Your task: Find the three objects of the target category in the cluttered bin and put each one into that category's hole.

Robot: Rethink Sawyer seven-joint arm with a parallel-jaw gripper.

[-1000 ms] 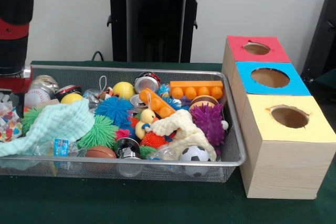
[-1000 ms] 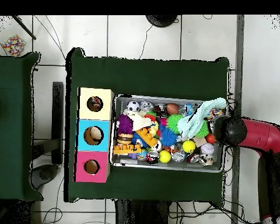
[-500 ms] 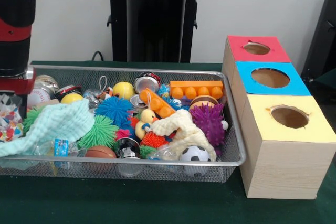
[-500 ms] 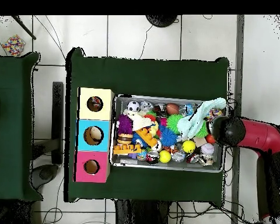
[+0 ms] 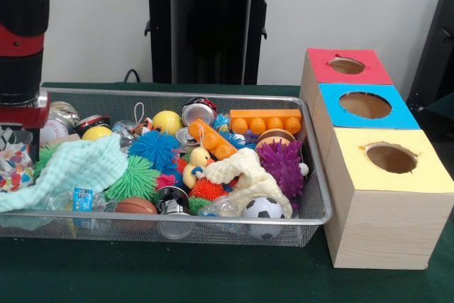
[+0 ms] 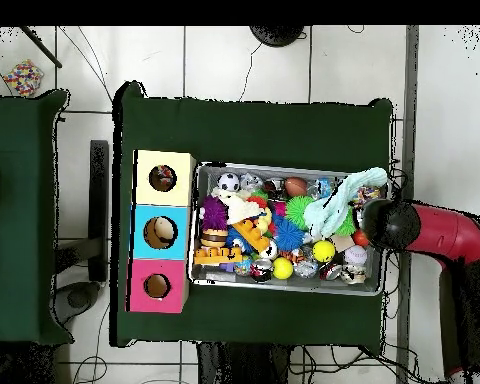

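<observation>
A wire mesh bin (image 5: 177, 219) holds a heap of toys: a mint cloth (image 5: 78, 168), a cream cloth (image 5: 245, 172), a purple spiky ball (image 5: 280, 167), blue (image 5: 154, 148) and green (image 5: 135, 177) spiky balls, a soccer ball (image 5: 263, 209), a yellow ball (image 5: 167, 121), a baseball (image 5: 50, 131), a rubber duck (image 5: 196, 164) and an orange brick (image 5: 264, 120). My gripper (image 5: 21, 115) hangs over the bin's left end in the front view, beside the baseball and the mint cloth. In the overhead view the gripper (image 6: 389, 225) sits at the bin's (image 6: 284, 288) right end, beside the mint cloth (image 6: 342, 205).
Right of the bin in the front view stands a row of wooden boxes, each with a round hole on top: red (image 5: 347, 67), blue (image 5: 365, 106), yellow (image 5: 390, 159). A bag of small colourful pieces (image 5: 13, 164) lies at the left edge, inside the bin.
The arm has edged slightly to the right in the front view, further over the bin's end. The toys and cloths lie as before.
</observation>
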